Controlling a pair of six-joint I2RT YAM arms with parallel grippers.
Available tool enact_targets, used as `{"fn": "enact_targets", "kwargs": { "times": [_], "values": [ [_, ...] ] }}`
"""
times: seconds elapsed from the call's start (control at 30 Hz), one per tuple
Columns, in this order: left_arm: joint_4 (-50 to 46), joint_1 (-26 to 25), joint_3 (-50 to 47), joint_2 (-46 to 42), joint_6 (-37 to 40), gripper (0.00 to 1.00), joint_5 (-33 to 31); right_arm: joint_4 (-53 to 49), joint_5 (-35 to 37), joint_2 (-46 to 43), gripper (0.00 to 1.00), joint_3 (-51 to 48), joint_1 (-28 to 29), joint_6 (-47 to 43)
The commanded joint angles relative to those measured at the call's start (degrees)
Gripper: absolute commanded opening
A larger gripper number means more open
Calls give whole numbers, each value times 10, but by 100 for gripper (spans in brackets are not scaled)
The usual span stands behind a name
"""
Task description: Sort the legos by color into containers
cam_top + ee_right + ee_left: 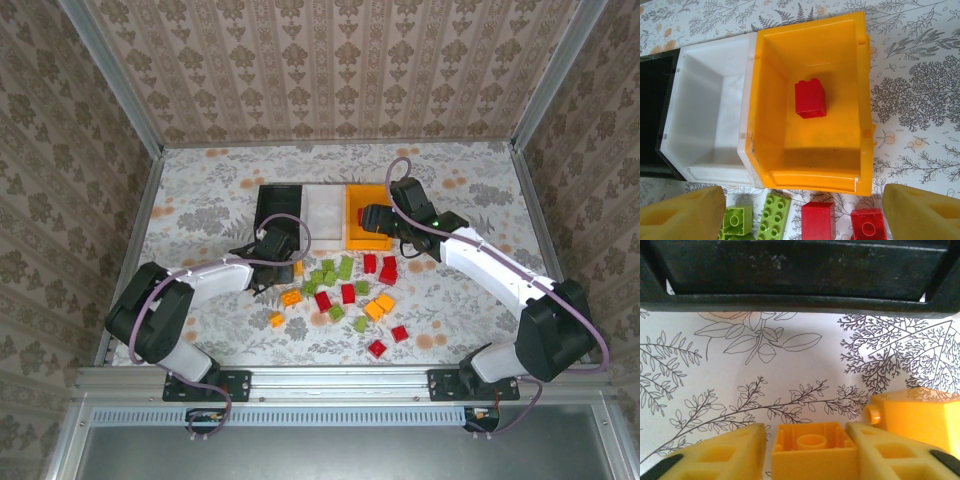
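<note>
Left tool (pixel 810 434) is gripping an orange-yellow brick (pixel 815 460) by its sides at bottom centre, below the black bin (pixel 800 270), presumably for lifting. Right tool (pixel 802 200) is hovering open and empty above the orange bin (pixel 862 100), which is holding one red brick (pixel 810 98), centre frame.

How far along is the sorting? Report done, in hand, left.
Done: one red brick sits in the orange bin. In hand: the left gripper appears to grip an orange brick before the black bin; the right gripper hangs open above the orange bin. Left: the loose bricks on the table; the white bin looks empty.
</note>
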Motion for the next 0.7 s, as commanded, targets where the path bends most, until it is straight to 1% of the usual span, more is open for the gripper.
{"fn": "enact_targets", "kwargs": {
  "times": [0.0,0.07,0.13,0.27,0.37,0.47,0.67],
  "values": [
    [-14,-3,-10,-27,-1,39,1,7,12,-11,83,-4,-4,-1],
    [-24,-7,-16,-49,-5,33,1,9,11,-11,83,-6,-5,1],
    [-37,-10,-20,-80,-10,28,5,12,10,-29,83,-10,-6,3],
    [-94,-11,6,-150,-8,27,-8,15,5,-34,83,-16,-7,6],
    [-130,6,63,-174,11,27,-23,20,4,-40,83,-25,-9,9],
    [-134,29,131,-143,38,27,-39,24,3,-43,83,-32,-10,14],
    [-106,78,253,-5,73,27,-51,20,5,-50,83,-44,-15,18]
  ]
}}
